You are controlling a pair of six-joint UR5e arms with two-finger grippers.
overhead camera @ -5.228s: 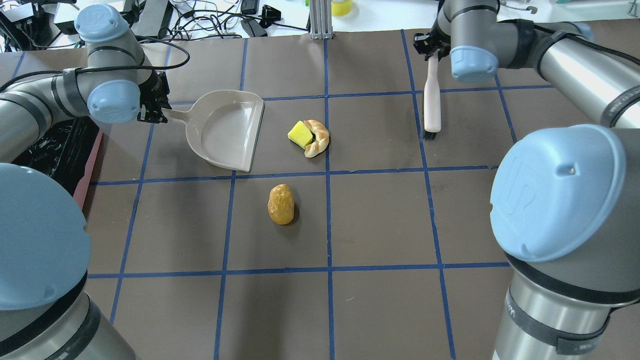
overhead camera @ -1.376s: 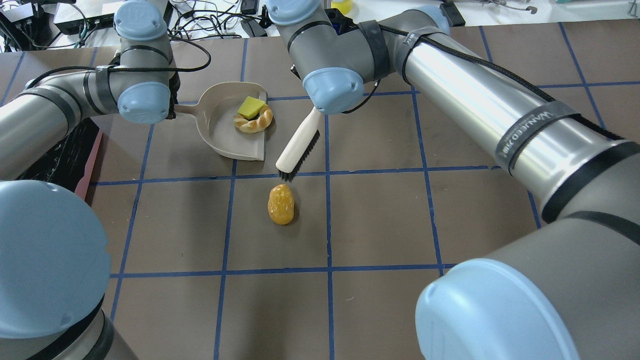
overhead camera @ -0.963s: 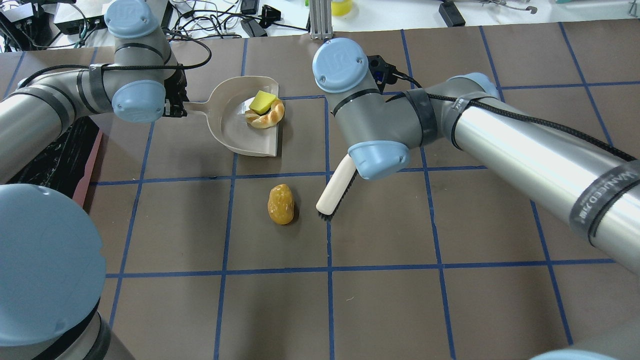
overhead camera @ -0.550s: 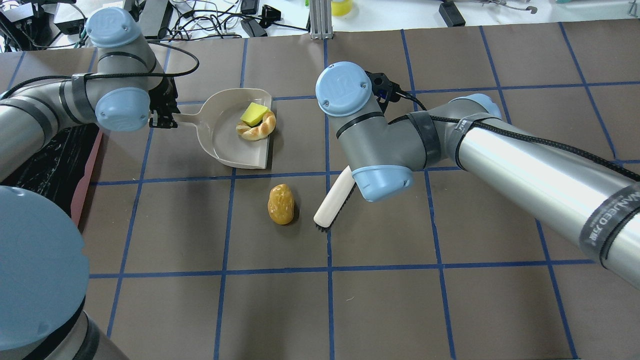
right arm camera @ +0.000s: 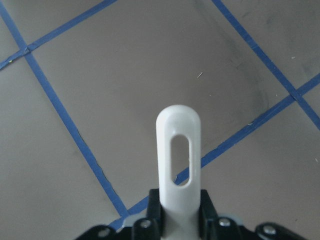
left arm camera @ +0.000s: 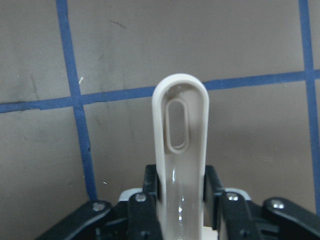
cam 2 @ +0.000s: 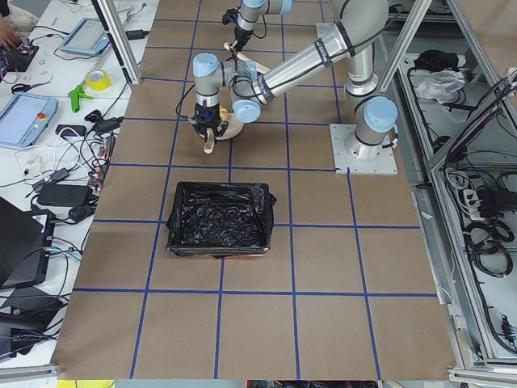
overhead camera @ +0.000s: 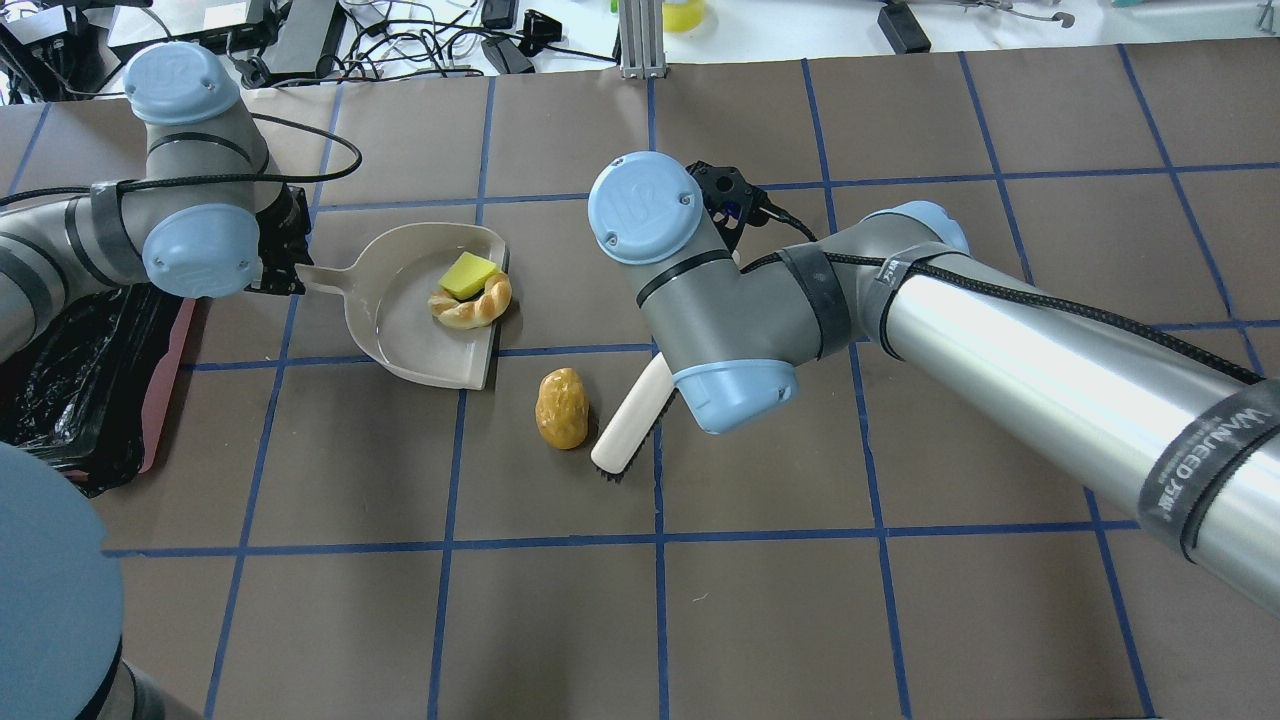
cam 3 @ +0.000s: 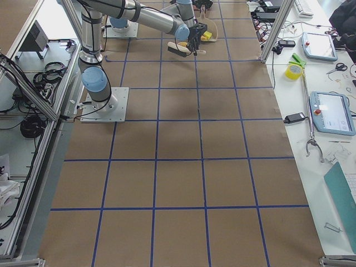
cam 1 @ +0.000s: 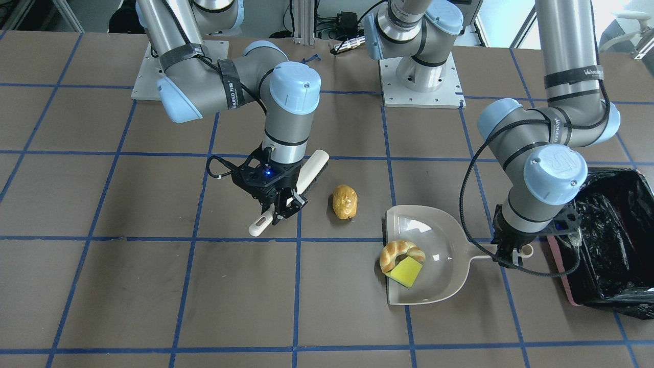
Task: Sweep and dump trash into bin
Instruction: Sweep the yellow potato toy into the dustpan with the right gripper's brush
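Observation:
The golden-brown lump [overhead camera: 562, 408] lies on the table, also seen from the front [cam 1: 344, 201]. The croissant [overhead camera: 472, 304] and the yellow-green sponge [overhead camera: 468, 274] lie in the beige dustpan [overhead camera: 405, 325], near its open lip. My left gripper [overhead camera: 283, 283] is shut on the dustpan's handle [left arm camera: 179, 150]. My right gripper [cam 1: 282, 207] is shut on a white brush [overhead camera: 630, 425], whose bristle end hovers just right of the lump. The pink bin [cam 1: 559, 266] with its black bag [overhead camera: 60, 380] stands left of the dustpan.
The table is brown with blue tape grid lines [overhead camera: 655, 500]. The right arm's wrist and forearm [overhead camera: 900, 320] hang over the table's middle and right. Cables and boxes [overhead camera: 440, 40] lie beyond the far edge.
The sponge and croissant have gone from the table into the dustpan. The dustpan has since moved left and nearer the robot. The brush has swung round to the lump's right side.

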